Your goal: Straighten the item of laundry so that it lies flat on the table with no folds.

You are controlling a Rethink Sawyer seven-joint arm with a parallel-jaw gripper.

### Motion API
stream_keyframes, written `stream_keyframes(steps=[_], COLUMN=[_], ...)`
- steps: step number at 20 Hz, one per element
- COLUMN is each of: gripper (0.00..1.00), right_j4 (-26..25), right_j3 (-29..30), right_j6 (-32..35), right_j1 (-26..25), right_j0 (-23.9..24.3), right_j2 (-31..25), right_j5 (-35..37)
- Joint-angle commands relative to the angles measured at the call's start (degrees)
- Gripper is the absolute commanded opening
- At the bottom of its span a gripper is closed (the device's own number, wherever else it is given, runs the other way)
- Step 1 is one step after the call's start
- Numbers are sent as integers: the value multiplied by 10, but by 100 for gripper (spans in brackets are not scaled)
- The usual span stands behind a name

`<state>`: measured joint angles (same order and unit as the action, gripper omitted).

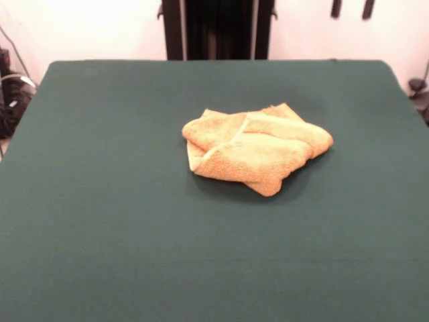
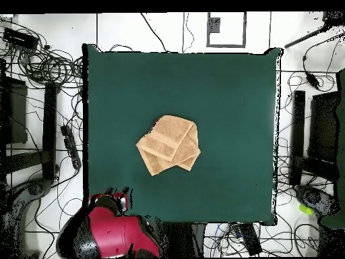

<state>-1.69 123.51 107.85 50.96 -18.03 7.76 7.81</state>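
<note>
The item of laundry (image 1: 255, 149) is a small orange-yellow towel with a fuzzy surface. It lies a little beyond the middle of the table (image 1: 100, 221), slightly to the right in the front view. It is not flat. It is folded over itself in several layers, and the folds cross each other, so the outline is an uneven shape with one corner pointing toward the near edge. A paler stitched hem runs along the left side of the bundle. In the overhead view the towel (image 2: 169, 144) also sits near the centre of the dark green top (image 2: 229, 88), well apart from every edge, and the overlapping layers are visible there too.

The red and black arm (image 2: 108, 233) is drawn back. It shows mainly in the overhead view, at the bottom left corner of the table, near the robot's base. Its end hangs just over the table's edge, well apart from the towel. I cannot tell the state of the jaws, because that part of the arm is too small and unclear.

Many black cables (image 2: 47, 64) lie on the pale floor around the table. No brand, label or readable writing can be made out anywhere.
</note>
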Motion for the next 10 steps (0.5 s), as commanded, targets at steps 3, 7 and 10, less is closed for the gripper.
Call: stream_keyframes(steps=[3,7,10], gripper=[100,100,100], right_j4=[21,10,9], right_j3=[12,-12,-25], right_j6=[110,115,113], right_j1=[-200,-258,-289], right_j0=[15,-12,-43], right_j2=[-125,-110,-97], right_j5=[-70,-134,-163])
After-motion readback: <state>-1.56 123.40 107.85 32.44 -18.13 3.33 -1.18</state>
